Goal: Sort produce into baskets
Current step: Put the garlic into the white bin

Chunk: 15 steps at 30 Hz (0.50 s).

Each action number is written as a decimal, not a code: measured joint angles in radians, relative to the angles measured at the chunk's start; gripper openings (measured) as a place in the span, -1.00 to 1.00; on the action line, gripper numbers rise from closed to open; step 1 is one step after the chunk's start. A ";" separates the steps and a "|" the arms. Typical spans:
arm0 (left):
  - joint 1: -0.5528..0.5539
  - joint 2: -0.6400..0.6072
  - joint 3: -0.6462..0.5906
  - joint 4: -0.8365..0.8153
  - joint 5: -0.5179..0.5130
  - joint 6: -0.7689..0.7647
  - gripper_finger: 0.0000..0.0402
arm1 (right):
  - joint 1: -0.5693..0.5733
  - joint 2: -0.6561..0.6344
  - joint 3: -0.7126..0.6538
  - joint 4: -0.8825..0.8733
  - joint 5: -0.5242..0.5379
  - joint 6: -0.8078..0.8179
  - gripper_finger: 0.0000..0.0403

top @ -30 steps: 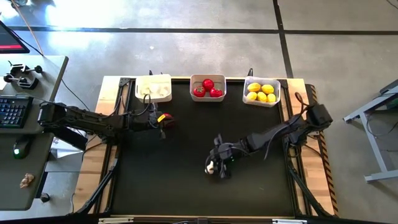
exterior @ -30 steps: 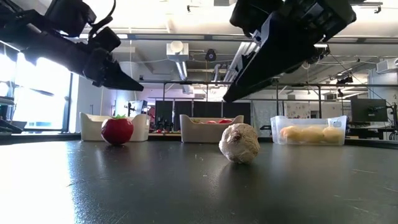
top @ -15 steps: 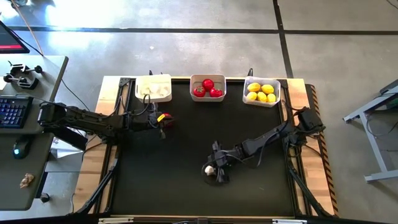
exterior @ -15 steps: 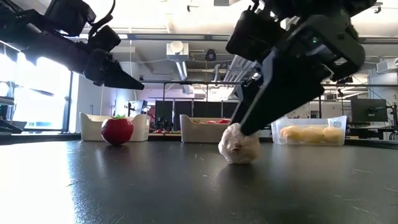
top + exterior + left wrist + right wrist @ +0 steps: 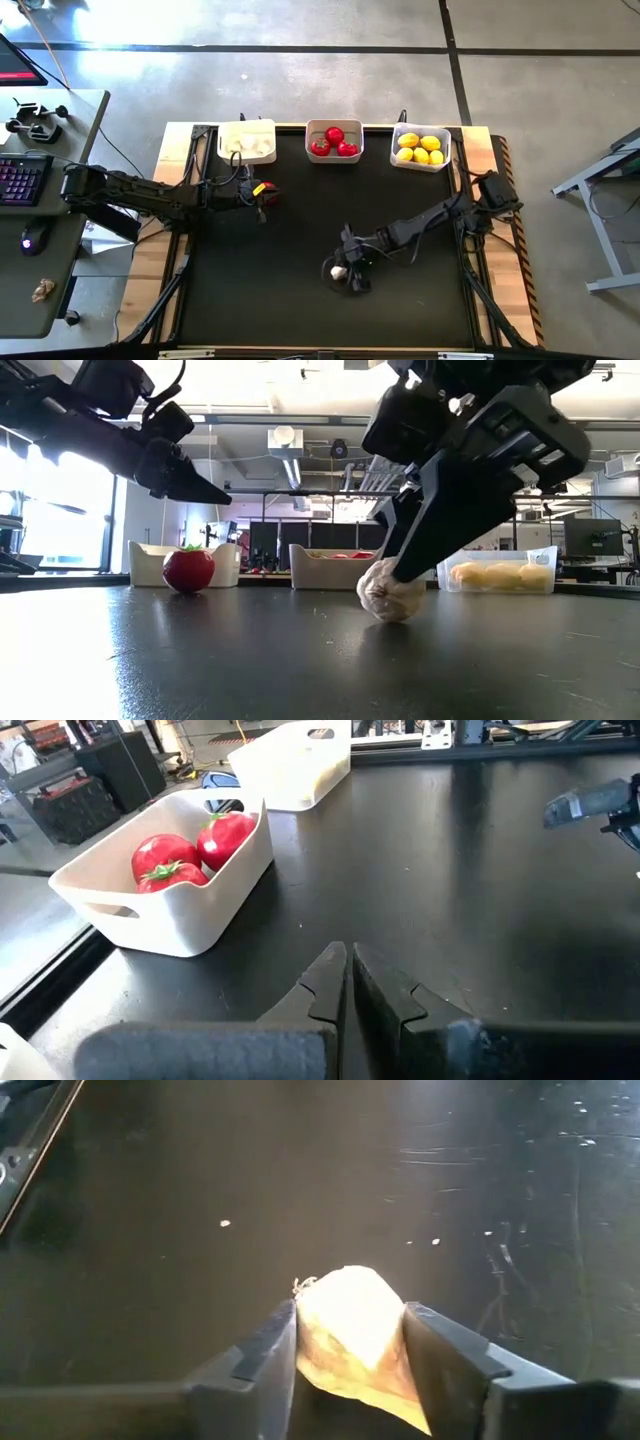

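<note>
1. High view: right gripper (image 5: 342,271) sits lower centre of the mat, now down over the garlic bulb (image 5: 338,270); a second ago it was just above. Left gripper (image 5: 262,193) hasn't moved, by the loose tomato (image 5: 270,191).
2. Low view: fingers now straddle the garlic, mid-frame on the table (image 5: 200,660).
3. Left wrist: fingers (image 5: 325,985) pressed together, holding nothing.
4. Right wrist: fingers (image 5: 440,1345) clamped against both sides of the garlic.
</note>
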 joint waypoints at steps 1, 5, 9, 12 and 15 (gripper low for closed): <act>0.000 0.000 0.000 0.000 0.000 0.000 -0.95 | -0.004 0.000 0.000 0.000 -0.002 0.000 -0.22; 0.000 0.000 0.000 -0.001 0.000 0.000 -0.95 | -0.033 -0.007 -0.001 -0.003 -0.002 -0.005 -0.38; 0.000 0.000 0.000 -0.003 0.023 -0.023 -0.95 | -0.080 -0.025 -0.003 -0.015 0.027 -0.059 -0.49; 0.015 0.000 0.000 -0.010 0.127 -0.074 -0.95 | -0.122 -0.045 -0.005 -0.035 0.081 -0.108 -0.52; 0.019 0.000 0.000 -0.010 0.204 -0.079 -0.95 | -0.166 -0.052 -0.005 0.004 0.141 -0.178 -0.53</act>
